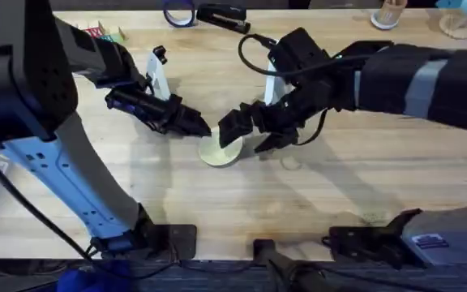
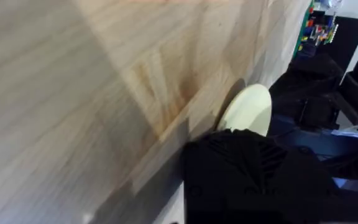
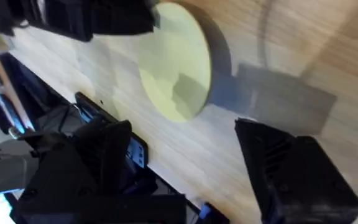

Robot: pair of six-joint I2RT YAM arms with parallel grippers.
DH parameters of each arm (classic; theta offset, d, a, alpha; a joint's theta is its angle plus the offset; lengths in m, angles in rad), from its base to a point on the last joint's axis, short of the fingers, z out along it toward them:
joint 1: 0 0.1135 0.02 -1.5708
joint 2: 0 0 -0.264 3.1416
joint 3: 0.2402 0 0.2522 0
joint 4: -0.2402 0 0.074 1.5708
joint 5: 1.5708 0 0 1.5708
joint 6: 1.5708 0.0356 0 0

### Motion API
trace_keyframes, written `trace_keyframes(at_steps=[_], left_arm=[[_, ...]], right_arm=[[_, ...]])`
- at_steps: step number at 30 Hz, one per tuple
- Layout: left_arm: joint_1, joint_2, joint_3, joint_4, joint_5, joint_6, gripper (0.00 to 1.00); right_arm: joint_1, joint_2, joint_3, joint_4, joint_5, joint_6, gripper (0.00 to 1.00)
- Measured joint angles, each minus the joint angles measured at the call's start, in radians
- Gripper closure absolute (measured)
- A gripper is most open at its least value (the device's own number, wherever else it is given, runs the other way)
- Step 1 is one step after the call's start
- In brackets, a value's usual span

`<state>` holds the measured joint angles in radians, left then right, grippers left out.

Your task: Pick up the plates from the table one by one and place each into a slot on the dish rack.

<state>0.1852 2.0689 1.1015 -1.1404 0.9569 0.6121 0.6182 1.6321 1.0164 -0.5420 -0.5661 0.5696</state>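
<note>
- We see the pale yellow plate (image 1: 221,151) held by our left claw just above the surface (image 1: 339,186), near its middle, between the two arms.
- Our right claw (image 1: 250,134) hovers just beside the plate; in the right wrist view its fingers (image 3: 297,174) stand well apart, with the plate (image 3: 176,62) ahead of them and nothing held.
- Our left claw (image 1: 194,124) reaches in from the other side, its tip holding the plate's edge. Its fingers are together; in the left wrist view they show as a dark mass, and the plate (image 2: 248,111) shows just past it.
- We cannot make out the dish rack or the blue plate with any certainty; two pale upright pieces show by the arms, partly hidden, and we cannot tell what they belong to.
- We judge the task to be at an early stage: this plate is already lifted, and at least its slotting remains.
</note>
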Motion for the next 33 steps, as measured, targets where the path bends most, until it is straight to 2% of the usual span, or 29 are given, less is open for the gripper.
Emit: trace_keyframes(at_steps=[9, 33], left_arm=[[0.000, 0.000, 0.000, 0.000, 0.000, 0.000, 0.959], [-0.001, 0.000, 0.000, 0.000, 0.000, -0.001, 0.959]], right_arm=[[0.050, 0.012, -0.009, 0.118, -0.001, 0.056, 0.007], [0.056, 0.103, -0.012, 0.262, -0.008, 0.144, 0.007]])
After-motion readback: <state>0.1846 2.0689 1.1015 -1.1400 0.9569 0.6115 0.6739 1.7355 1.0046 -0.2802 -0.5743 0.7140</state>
